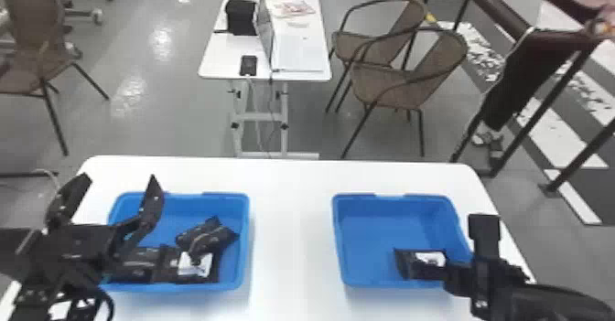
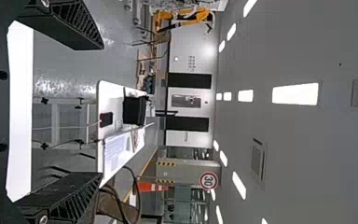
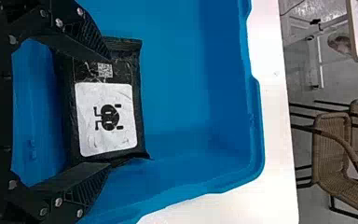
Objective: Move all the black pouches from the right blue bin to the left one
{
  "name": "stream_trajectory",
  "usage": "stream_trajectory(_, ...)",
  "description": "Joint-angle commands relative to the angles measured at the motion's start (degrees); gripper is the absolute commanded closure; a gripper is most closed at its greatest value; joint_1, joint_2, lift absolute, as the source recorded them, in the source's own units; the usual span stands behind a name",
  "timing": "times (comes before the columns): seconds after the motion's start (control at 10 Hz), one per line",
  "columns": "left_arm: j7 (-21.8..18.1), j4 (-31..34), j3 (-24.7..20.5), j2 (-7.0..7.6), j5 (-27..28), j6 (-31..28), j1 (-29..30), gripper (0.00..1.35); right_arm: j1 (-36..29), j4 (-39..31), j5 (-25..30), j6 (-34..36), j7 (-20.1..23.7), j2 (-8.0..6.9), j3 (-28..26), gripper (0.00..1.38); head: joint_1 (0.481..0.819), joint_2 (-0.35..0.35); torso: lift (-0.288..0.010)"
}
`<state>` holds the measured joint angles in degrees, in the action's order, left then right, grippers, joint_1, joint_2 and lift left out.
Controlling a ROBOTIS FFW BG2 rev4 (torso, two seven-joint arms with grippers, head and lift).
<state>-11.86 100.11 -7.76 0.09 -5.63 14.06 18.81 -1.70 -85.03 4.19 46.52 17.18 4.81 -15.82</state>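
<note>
Head view: near right corner of right bin (image 1: 337, 247) hidden behind right gripper (image 1: 462, 276); black pouch (image 1: 405, 265) there partly covered; left gripper (image 1: 120, 179) masks part of left bin (image 1: 245, 233); its pouches (image 1: 208, 237) overlap, count uncertain; right wrist view: right bin cut off by top edge; finger contact with black pouch unclear

Black arms (image 1: 553, 302); a looped black cable (image 1: 110, 297); black fingers (image 2: 70, 21) with ribbed sides; silver screws (image 3: 58, 202).

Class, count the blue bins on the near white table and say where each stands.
2: one blue bin at the robot's left, the other blue bin at its right, a gap between them.
</note>
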Motion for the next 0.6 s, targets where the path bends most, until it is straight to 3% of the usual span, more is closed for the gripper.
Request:
stream_trajectory(0.0, 0.00, 0.00, -0.06, -0.24, 0.01, 0.09, 0.00, 0.05, 0.64, 1.62, 0.20, -0.29, 0.31, 0.20, 0.09, 0.24, 0.695, -0.110, 0.000)
stream_trajectory(0.1, 0.00, -0.09, -0.15, -0.24, 0.01, 0.18, 0.09, 0.05, 0.99, 2.85, 0.47, -1.08, 0.93, 0.20, 0.09, 0.37, 0.695, -0.109, 0.000)
stream_trajectory(0.2, 0.00, 0.00, -0.23, -0.24, 0.01, 0.27, 0.18, 0.05, 1.08, 3.90, 0.11, -1.78, 1.45, 0.20, 0.09, 0.72, 0.695, -0.107, 0.000)
stream_trajectory(0.3, 0.00, -0.09, -0.23, -0.24, 0.01, 0.35, 0.27, 0.05, 1.08, 4.43, -0.32, -2.75, 1.54, 0.20, 0.18, 0.87, 0.695, -0.103, 0.000)
stream_trajectory(0.5, 0.00, -0.09, -0.23, -0.24, 0.01, 0.62, 0.35, 0.05, 0.55, 5.14, -2.43, -6.00, 1.81, 0.11, 0.09, 0.89, 0.695, -0.097, 0.000)
